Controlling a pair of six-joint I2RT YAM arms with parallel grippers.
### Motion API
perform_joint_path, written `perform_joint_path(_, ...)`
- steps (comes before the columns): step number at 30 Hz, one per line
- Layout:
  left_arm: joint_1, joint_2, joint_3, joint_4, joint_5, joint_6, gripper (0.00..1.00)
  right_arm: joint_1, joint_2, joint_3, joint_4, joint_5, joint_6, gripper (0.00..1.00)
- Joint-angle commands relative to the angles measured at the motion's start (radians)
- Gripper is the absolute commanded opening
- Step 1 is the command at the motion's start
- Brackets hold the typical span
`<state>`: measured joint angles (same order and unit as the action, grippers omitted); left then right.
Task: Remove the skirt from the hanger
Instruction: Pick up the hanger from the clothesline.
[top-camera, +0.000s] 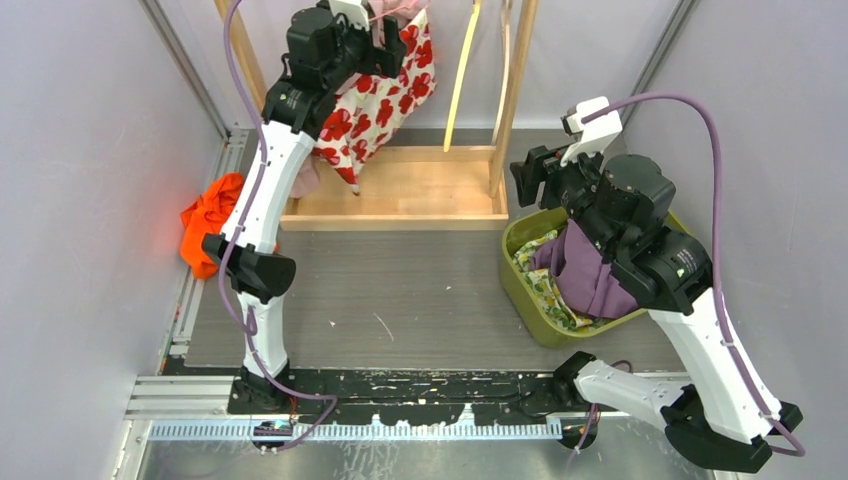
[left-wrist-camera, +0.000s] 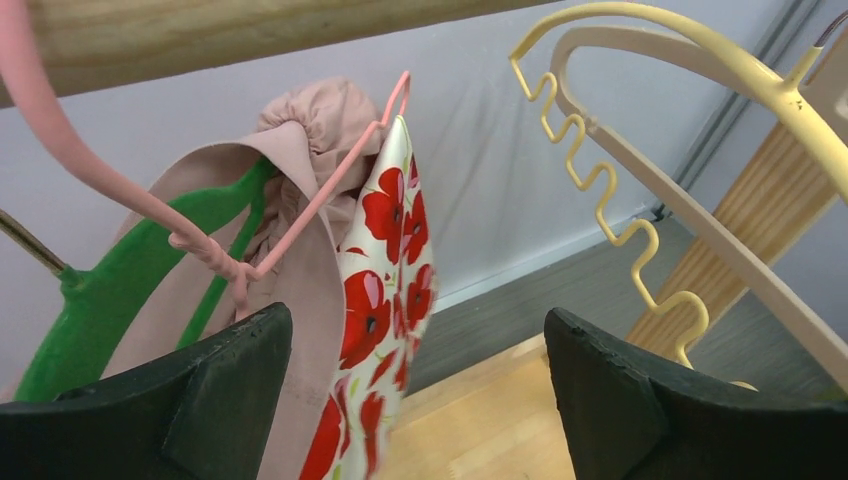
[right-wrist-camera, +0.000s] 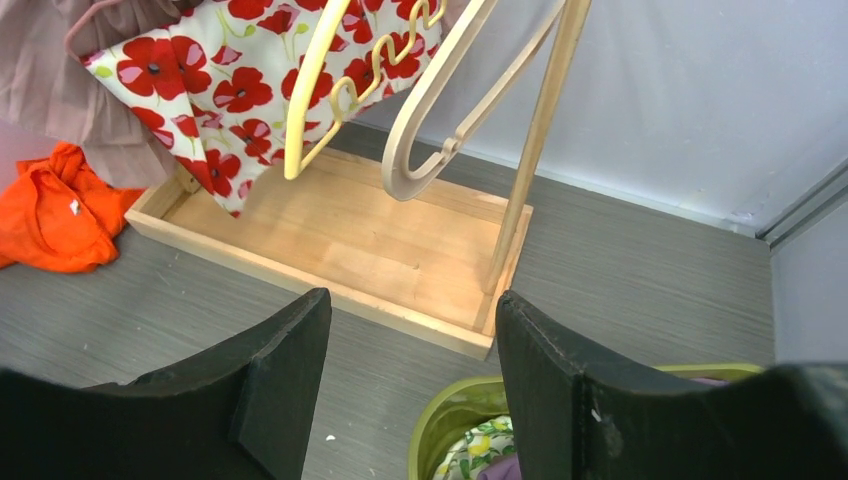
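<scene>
At about 4 o'clock on the table, an olive-green bin (top-camera: 518, 262) is being filled by a purple garment (top-camera: 590, 270) and a yellow-patterned cloth (top-camera: 545, 290), both heaped inside it. Over the bin's 12 o'clock rim, the right gripper (right-wrist-camera: 410, 302) is being held with its fingers (right-wrist-camera: 280, 370) spread apart and nothing between them. At 9 o'clock, an orange garment (top-camera: 205, 225) is being shown crumpled at the table's edge.

Farther back, the shallow wooden tray (top-camera: 400, 195) at the foot of the clothes rack is being overhung by the skirt (top-camera: 385, 90). The skirt is being carried at 11 o'clock on a pink wire hanger (left-wrist-camera: 330, 180) under the wooden rail (left-wrist-camera: 200, 35), just beside a dusty-pink garment (left-wrist-camera: 300, 120) on a green hanger (left-wrist-camera: 130, 270). The left gripper (left-wrist-camera: 418, 315) is being held up to it with its fingers wide open. The skirt is being framed in the gap, near the 9 o'clock finger (left-wrist-camera: 220, 390) and well apart from the other; contact cannot be told. The fabric is being seen as glossy cream printed with red poppies, draped in folds. At its 3 o'clock, a wavy yellow hanger (left-wrist-camera: 600, 190) and a beige hanger (left-wrist-camera: 700, 230) are being hung.
</scene>
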<state>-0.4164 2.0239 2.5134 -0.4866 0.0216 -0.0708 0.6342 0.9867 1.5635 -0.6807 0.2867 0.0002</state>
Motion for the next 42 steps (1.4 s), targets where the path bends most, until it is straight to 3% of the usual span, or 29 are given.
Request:
perform_joint_path(1,0.032,-0.002,0.041,0.084,0.175,-0.066,0.95,0.006,0.007,0.037,0.028,0.023,-0.02,0.66)
perform_joint_path(9,0.072,-0.004,0.008,0.174,0.503,-0.321,0.94,0.006,0.002,-0.005,0.073,0.053,-0.025,0.66)
perform_joint_path(13,0.075,-0.004,-0.003,0.219,0.595,-0.399,0.94,0.007,-0.013,-0.037,0.094,0.055,-0.034,0.67)
perform_joint_path(22,0.078,0.005,0.006,0.228,0.669,-0.504,0.9,0.006,-0.047,-0.086,0.12,0.058,-0.034,0.67)
perform_joint_path(28,0.079,-0.119,-0.105,0.226,0.716,-0.546,0.9,0.006,-0.056,-0.099,0.127,0.048,-0.026,0.67)
perform_joint_path(36,0.079,-0.304,-0.187,0.047,0.651,-0.45,0.88,0.005,-0.063,-0.114,0.142,0.041,-0.026,0.67)
perform_joint_path(40,0.079,-0.32,-0.162,0.044,0.682,-0.48,0.84,0.005,-0.06,-0.116,0.146,-0.005,-0.021,0.67)
perform_joint_path(42,0.079,-0.31,-0.125,-0.028,0.638,-0.421,0.84,0.006,-0.062,-0.118,0.151,-0.012,-0.015,0.67)
